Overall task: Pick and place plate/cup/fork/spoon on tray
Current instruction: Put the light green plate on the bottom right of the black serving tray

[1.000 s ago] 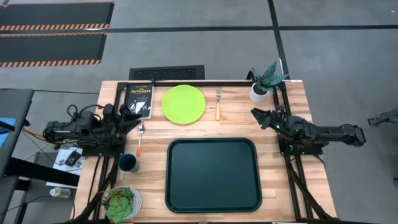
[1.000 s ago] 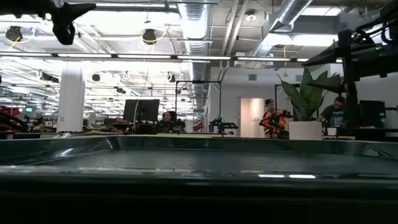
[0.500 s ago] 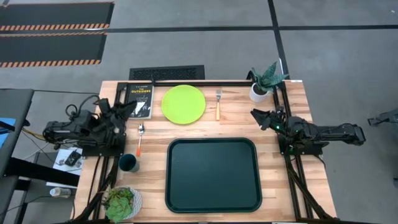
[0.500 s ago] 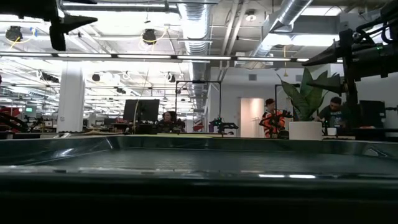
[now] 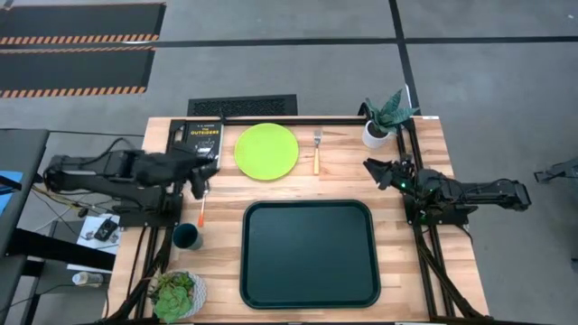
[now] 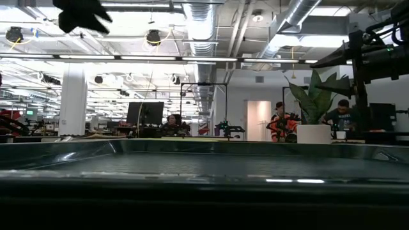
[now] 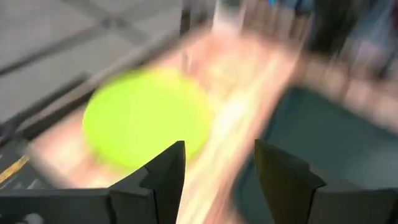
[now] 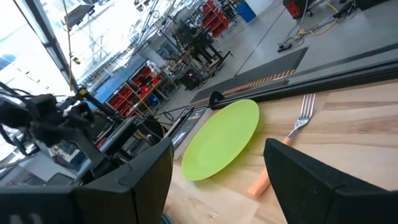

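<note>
The lime-green plate lies flat at the table's far middle, and shows blurred in the left wrist view. The fork lies to its right, tines toward the far edge. The spoon's red-orange handle shows near the left edge; my left gripper hangs above the spoon's far end, open with nothing between its fingers. The teal cup stands upright nearer the front. The dark green tray lies in the near middle. My right gripper waits open at the right edge.
A black book lies at the far left beside the plate. A white pot with a plant stands at the far right corner, a succulent pot at the near left corner. People show in the room beyond the table.
My left arm has unfolded from its place at the table's left edge. Its gripper has swung out over the table toward the spoon and plate and tipped to point slantwise down. No object has moved.
</note>
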Controlling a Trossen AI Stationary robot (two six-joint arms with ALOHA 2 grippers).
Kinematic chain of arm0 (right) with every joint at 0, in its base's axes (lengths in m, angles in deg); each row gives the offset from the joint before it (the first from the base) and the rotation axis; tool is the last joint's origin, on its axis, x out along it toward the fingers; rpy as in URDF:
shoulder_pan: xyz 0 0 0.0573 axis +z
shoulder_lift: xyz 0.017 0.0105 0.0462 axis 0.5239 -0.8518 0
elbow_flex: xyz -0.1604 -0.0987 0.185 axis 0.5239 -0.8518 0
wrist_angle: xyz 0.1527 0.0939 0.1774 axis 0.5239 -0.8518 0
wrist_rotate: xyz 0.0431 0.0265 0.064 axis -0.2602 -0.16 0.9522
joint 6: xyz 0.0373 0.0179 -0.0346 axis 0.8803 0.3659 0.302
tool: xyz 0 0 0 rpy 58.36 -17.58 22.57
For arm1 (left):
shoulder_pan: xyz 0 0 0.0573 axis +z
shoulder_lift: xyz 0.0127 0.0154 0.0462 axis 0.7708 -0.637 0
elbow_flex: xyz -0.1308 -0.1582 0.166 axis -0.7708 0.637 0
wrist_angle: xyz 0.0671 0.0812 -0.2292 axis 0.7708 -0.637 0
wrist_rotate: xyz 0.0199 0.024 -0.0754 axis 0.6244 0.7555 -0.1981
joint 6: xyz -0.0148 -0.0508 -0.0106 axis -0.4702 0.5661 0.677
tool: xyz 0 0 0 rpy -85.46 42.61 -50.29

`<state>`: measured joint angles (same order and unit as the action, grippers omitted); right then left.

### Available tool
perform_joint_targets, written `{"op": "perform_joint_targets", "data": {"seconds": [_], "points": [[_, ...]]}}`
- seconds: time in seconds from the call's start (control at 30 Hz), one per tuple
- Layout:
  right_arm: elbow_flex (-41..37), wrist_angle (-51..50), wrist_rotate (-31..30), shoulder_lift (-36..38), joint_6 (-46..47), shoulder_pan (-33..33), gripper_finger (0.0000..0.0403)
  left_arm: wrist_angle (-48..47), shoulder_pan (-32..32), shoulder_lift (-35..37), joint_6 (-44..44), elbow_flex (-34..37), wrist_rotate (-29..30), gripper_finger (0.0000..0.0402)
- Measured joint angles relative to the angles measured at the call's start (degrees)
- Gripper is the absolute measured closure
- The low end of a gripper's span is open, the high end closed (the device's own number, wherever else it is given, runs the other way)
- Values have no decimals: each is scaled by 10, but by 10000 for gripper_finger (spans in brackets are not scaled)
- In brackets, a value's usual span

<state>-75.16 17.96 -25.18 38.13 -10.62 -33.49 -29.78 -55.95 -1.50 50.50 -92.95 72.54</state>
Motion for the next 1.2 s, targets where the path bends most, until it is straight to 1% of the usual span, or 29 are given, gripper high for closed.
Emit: {"op": "perform_joint_targets", "data": {"seconds": [0.07, 0.13, 0.2, 0.3, 0.37, 0.47, 0.57, 0.67, 0.73, 0.83, 1.0, 1.07, 1.2], "points": [[0, -2, 4, 0, 0, 0, 127, -97, 0, -56, -21, -52, -46, 223], [0, -3, 8, 0, 0, 0, 127, -169, 0, -102, -30, -93, -89, 223], [0, -3, 9, 0, 0, 0, 127, -217, -3, -134, -42, -116, -127, 223], [0, -3, 10, 0, 0, 0, 127, -254, -18, -150, -60, -120, -147, 223], [0, -4, 12, 0, 0, 0, 127, -265, -34, -144, -59, -107, -155, 223], [0, -5, 19, 0, 0, 0, 127, -266, -62, -109, -37, -86, -157, 223], [0, -5, 20, 0, -2, 0, 127, -269, -83, -63, 0, -64, -139, 220], [0, -5, 20, 0, -5, 0, 127, -269, -96, -30, 24, -45, -142, 206], [0, -5, 20, 0, -5, -1, 127, -260, -105, -20, 30, -33, -167, 190], [0, -5, 20, 0, -5, -1, 127, -254, -122, -27, 31, -19, -190, 156], [0, -5, 21, 0, -5, -1, 127, -252, -150, -70, 32, -9, -192, 107], [0, -5, 21, 0, -5, -1, 127, -253, -164, -88, 33, -2, -200, 98], [0, -5, 20, 0, -5, -1, 127, -251, -204, -114, 37, 18, -205, 95]]}}
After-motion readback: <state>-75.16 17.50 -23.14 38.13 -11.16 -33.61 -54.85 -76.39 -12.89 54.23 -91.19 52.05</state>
